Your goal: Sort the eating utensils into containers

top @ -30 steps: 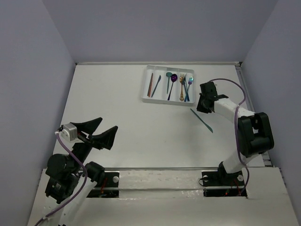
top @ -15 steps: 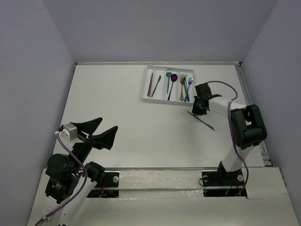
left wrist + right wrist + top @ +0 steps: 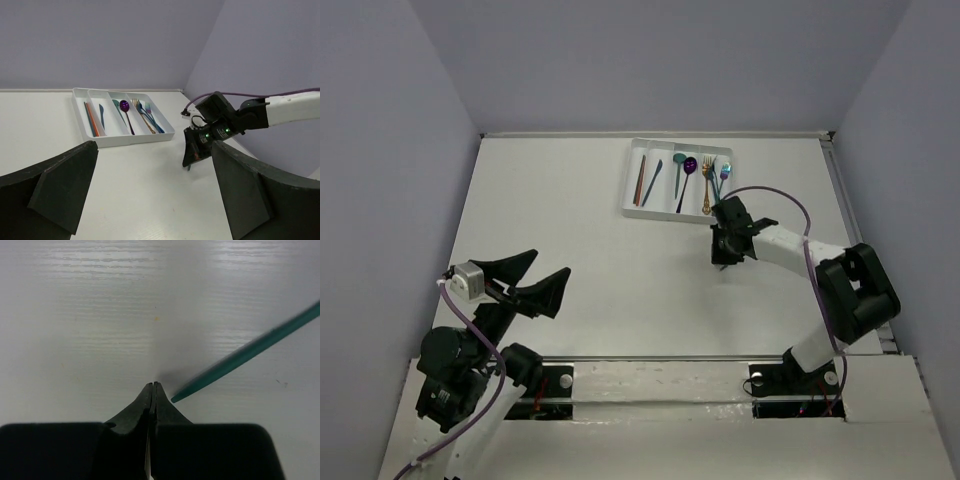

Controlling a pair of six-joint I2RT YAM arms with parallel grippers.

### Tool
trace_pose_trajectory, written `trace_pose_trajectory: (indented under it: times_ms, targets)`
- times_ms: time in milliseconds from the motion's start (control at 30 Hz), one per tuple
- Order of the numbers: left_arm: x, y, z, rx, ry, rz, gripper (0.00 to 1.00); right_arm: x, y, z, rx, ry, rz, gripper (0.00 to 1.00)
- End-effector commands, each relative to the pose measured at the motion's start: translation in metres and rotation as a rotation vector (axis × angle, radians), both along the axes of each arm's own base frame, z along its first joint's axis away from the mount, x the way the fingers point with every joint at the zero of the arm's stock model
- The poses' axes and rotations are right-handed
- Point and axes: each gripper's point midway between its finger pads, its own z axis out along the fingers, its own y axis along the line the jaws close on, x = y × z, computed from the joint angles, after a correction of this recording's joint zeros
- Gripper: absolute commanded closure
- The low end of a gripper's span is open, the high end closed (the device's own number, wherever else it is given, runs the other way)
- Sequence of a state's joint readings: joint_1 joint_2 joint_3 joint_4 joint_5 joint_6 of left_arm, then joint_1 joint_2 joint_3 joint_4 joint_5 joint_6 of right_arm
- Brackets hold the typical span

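The right hand (image 3: pixel 152 387) has been brought together within the last second, and its two fingertips are pressed flat against each other with nothing seen between them. The teal knife (image 3: pixel 245 352) is not clamped: its near tip lies just beside the right fingertip, on the desk (image 3: pixel 570 220), and its shaft runs away to the upper right of the wrist view. Over the same second the hand has been carried from beside the white tray (image 3: pixel 628 190) leftward and down onto the spot where the knife lay. In the top view the knife is now hidden under hand and forearm. The closure is judged to have missed, so this last loose utensil is probably not yet secured, and a reopening and a small sideways shift are likely needed.

The right arm (image 3: pixel 790 245) is stretched low and leftward across the desk, with the hand tipped down at the surface just in front of the tray. The left hand (image 3: pixel 535 280) is held back near its base, its fingers spread wide and empty
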State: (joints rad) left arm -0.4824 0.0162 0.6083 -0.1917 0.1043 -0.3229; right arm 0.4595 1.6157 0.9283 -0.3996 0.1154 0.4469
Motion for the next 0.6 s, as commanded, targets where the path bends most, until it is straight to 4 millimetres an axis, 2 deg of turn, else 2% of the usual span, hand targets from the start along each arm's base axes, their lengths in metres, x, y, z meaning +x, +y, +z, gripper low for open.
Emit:
trace_pose_trajectory:
  times_ms: [0,33,67,100,167,200,267,433,567]
  targets:
    - [-0.006,0.0,0.015,-0.022,-0.055,-0.013,0.01,-0.001,-0.013,0.041,-0.004,-0.071,-0.072,0.92]
    - [-0.006,0.0,0.015,-0.022,-0.055,-0.013,0.01,0.0,-0.015,0.041,-0.011,-0.077,-0.085,0.92]
    - [-0.006,0.0,0.016,-0.023,-0.057,-0.013,0.01,0.001,-0.017,0.048,-0.01,-0.096,-0.098,0.86]
    - [-0.006,0.0,0.016,-0.023,-0.058,-0.014,0.01,0.002,-0.022,0.059,-0.013,-0.136,-0.12,0.71]
    - [-0.006,0.0,0.016,-0.023,-0.058,-0.014,0.01,0.004,-0.026,0.067,-0.011,-0.169,-0.161,0.54]
    - [-0.006,0.0,0.016,-0.023,-0.058,-0.014,0.01,0.004,-0.028,0.068,-0.015,-0.175,-0.174,0.41]
    - [-0.006,0.001,0.016,-0.023,-0.058,-0.013,0.01,0.005,-0.037,0.064,-0.035,-0.173,-0.225,0.32]
    - [-0.007,0.001,0.016,-0.024,-0.06,-0.014,0.01,0.009,-0.064,0.037,-0.077,-0.12,-0.333,0.35]
    - [-0.007,0.001,0.016,-0.024,-0.062,-0.016,0.01,0.021,-0.061,0.024,-0.061,-0.1,-0.348,0.35]
